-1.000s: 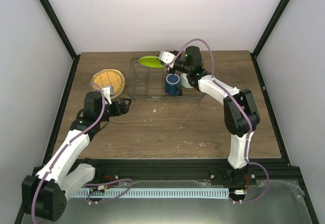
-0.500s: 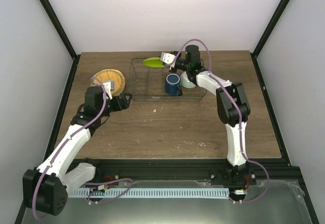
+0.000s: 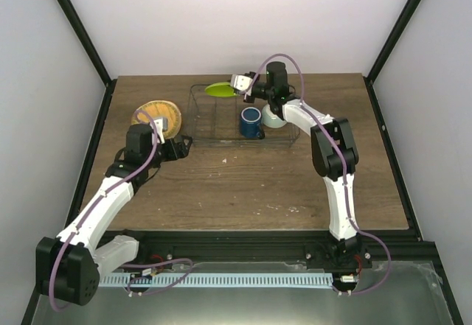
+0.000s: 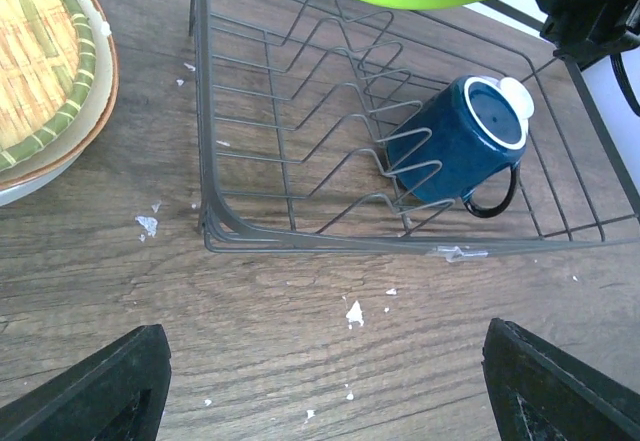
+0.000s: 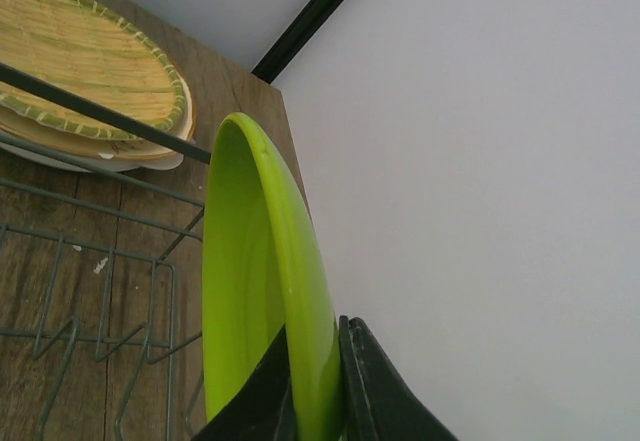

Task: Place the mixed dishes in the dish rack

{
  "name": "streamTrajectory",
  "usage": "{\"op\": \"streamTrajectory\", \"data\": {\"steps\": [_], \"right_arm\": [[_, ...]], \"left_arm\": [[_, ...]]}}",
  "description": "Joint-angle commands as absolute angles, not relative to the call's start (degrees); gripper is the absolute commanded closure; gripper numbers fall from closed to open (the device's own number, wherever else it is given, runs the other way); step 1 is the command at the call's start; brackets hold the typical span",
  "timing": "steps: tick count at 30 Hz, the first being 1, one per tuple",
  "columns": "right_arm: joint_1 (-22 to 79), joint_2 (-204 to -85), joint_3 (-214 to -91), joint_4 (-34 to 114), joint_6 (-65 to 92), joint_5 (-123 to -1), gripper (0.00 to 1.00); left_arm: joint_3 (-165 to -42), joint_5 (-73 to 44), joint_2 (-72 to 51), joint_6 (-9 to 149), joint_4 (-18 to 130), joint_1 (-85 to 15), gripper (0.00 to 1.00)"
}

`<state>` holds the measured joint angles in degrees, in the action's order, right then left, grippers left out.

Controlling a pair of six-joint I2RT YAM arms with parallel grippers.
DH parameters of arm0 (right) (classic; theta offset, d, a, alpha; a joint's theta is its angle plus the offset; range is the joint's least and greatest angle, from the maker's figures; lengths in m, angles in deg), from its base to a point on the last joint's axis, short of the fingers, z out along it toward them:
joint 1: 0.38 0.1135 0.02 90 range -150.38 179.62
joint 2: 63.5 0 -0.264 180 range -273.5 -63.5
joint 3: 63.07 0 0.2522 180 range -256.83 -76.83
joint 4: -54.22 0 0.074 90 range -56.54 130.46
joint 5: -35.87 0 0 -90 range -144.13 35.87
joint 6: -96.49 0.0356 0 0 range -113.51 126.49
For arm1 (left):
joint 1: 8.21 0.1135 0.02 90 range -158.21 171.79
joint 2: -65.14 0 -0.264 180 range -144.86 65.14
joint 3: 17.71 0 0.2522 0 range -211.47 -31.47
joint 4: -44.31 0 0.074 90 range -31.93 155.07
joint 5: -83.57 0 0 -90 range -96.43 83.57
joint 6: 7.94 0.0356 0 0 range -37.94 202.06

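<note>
One lime-green plate (image 5: 245, 301) sits clamped in right jaws; left jaws wide, empty.

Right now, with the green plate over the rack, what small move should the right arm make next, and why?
Probably lower it, on edge, into a free slot. The right gripper is shut on the rim of the lime-green plate above the far left end of the dish rack; the dividers beneath look empty, and the blue mug lies further right.
</note>
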<state>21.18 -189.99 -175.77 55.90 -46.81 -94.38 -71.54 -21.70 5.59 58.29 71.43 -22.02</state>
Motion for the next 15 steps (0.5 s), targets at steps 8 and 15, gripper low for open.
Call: {"op": "streamTrajectory", "data": {"steps": [8, 15], "right_arm": [[20.99, -193.80, -181.61, 48.60, -50.13, -95.34, 0.99], [20.99, -194.04, -182.12, 48.81, -49.11, -95.29, 0.76]], "left_arm": [[-73.46, -22.23, 4.37, 59.12, 70.12, -21.12, 0.13], [-73.52, -22.68, 3.82, 59.12, 69.77, -20.77, 0.13]]}}
